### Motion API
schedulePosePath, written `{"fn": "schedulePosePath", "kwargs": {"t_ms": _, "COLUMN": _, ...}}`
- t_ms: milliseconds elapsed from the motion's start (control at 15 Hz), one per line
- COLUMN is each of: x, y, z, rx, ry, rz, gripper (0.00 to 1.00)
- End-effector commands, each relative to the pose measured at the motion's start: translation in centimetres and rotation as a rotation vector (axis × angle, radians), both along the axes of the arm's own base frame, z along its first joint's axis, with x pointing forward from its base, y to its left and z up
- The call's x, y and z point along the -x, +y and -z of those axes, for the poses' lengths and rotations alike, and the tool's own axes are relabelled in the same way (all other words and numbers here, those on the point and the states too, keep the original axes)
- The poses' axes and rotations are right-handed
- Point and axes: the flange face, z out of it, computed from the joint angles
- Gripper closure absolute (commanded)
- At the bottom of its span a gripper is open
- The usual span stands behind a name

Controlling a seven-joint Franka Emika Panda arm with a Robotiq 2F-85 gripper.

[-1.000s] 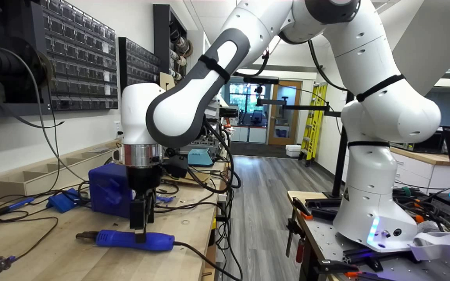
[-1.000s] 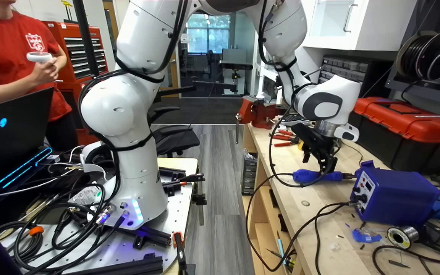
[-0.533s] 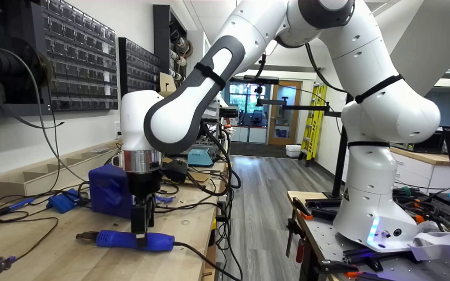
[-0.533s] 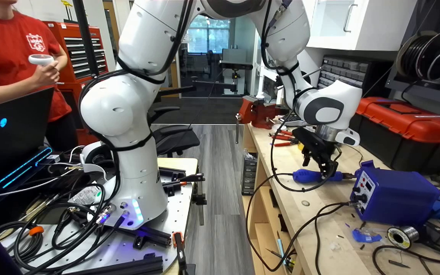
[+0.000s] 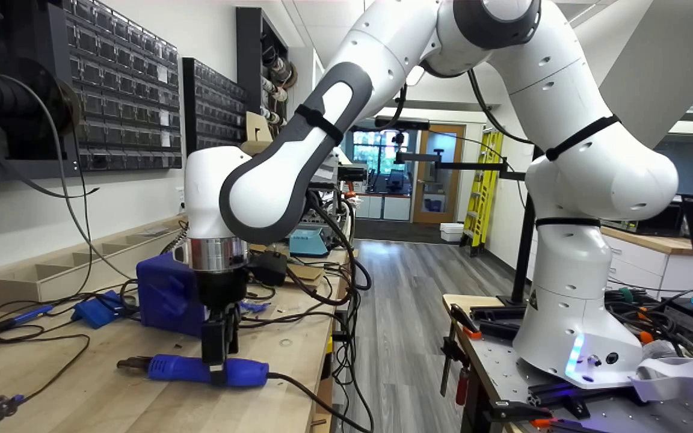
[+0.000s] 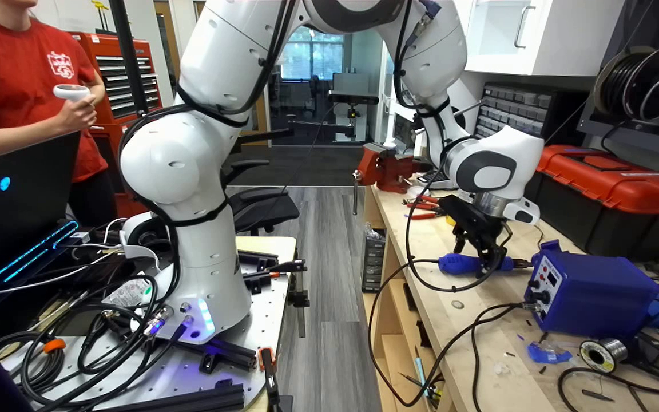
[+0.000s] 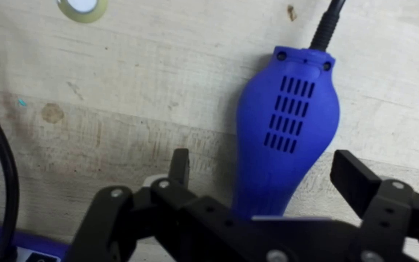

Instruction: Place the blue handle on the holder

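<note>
Your black two-fingered gripper (image 7: 266,171) straddles the bright-blue, bulb-ended plastic handle (image 7: 286,120); its fingers (image 7: 355,183) stand spread, one on each side, and you can see gaps between them and the handle in the wrist view. The handle lies on the pale wooden bench (image 5: 112,409), near the blue box-shaped holder (image 6: 598,294) with the pale front panel. In both exterior views, the handle's thin black cord (image 7: 324,32) runs over the bench edge.

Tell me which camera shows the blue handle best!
The wrist view: the blue handle is biggest there, its slots clear, though partly hidden. Both exterior views show it smaller, dark tip included, with the jaws covering part of it.
</note>
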Motion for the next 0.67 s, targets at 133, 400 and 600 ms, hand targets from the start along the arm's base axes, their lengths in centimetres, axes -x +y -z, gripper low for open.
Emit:
{"fn": "schedulePosePath", "kwargs": {"t_ms": 133, "x": -1.2, "y": 0.5, "z": 0.9, "rx": 0.012, "ry": -0.020, "rz": 0.034, "gripper": 0.00}}
{"fn": "schedulePosePath", "kwargs": {"t_ms": 400, "x": -1.4, "y": 1.2, "z": 0.0, "rx": 0.015, "ry": -0.042, "rz": 0.068, "gripper": 0.40}}
{"fn": "schedulePosePath", "kwargs": {"t_ms": 600, "x": -1.3, "y": 1.8, "z": -1.0, "rx": 0.011, "ry": -0.056, "rz": 0.106, "gripper": 0.61}}
